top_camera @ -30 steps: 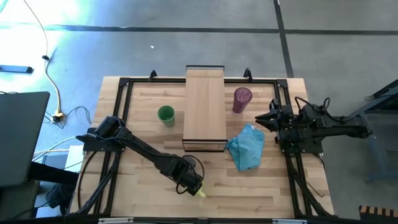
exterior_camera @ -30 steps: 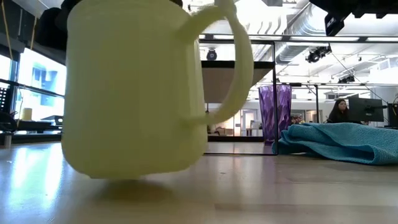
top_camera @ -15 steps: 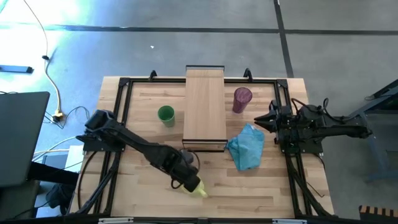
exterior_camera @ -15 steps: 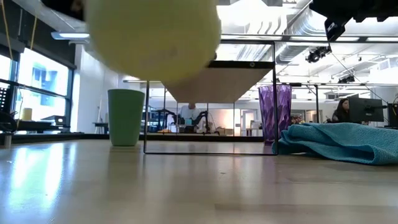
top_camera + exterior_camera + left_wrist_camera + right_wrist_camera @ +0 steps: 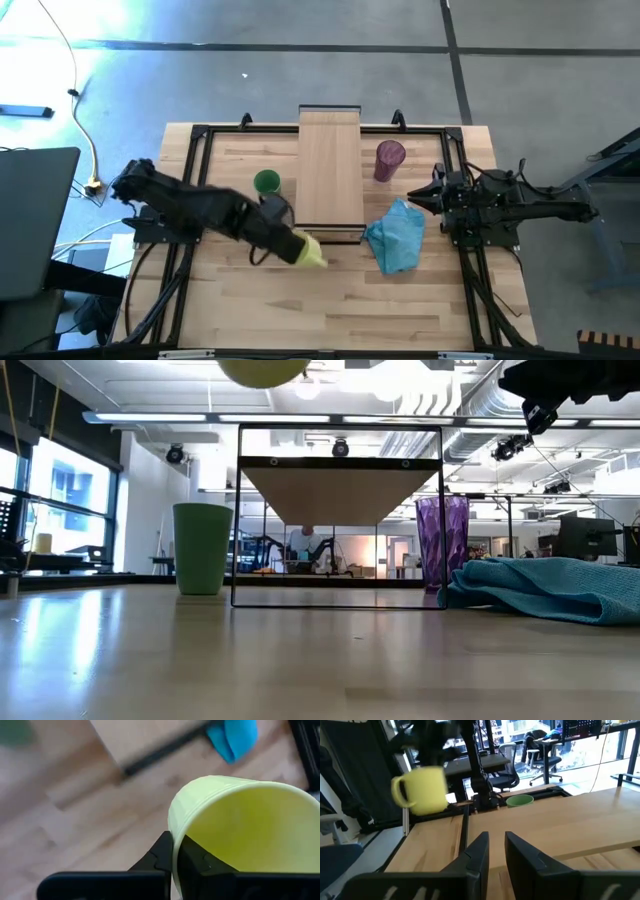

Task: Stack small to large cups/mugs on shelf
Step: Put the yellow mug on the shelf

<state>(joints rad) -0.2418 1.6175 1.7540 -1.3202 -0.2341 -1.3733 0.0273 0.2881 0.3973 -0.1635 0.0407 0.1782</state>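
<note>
Overhead view: a slatted wooden desk (image 5: 240,310) carries a long light-wood shelf (image 5: 329,170) running away from the front edge at its middle. The left arm reaches across from the left, and its end effector (image 5: 298,246) is clenched on the rim of a yellow mug (image 5: 310,252), held in the air just in front of the shelf's near left corner. A small green cup (image 5: 266,183) stands on the desk just left of the shelf; a purple tumbler (image 5: 389,159) stands just right of it, near the far end. A crumpled blue cloth (image 5: 397,237) lies beside the shelf's near right corner. The right arm waits at the desk's right edge, its end effector (image 5: 417,197) pointing toward the cloth.

Low view: only the rounded underside of the yellow mug (image 5: 262,370) shows at the upper edge — well clear of the desk. The green cup (image 5: 202,548), the raised shelf (image 5: 340,490), the purple tumbler (image 5: 441,544) and the blue cloth (image 5: 555,588) stand in a row behind.

Left wrist view: two dark fingers (image 5: 164,856) pinch the mug's (image 5: 240,830) wall, one inside and one outside.

Right wrist view: the right end effector (image 5: 495,849) grasps nothing, its fingers slightly apart; the mug (image 5: 421,790) hangs in the air, handle visible.
</note>
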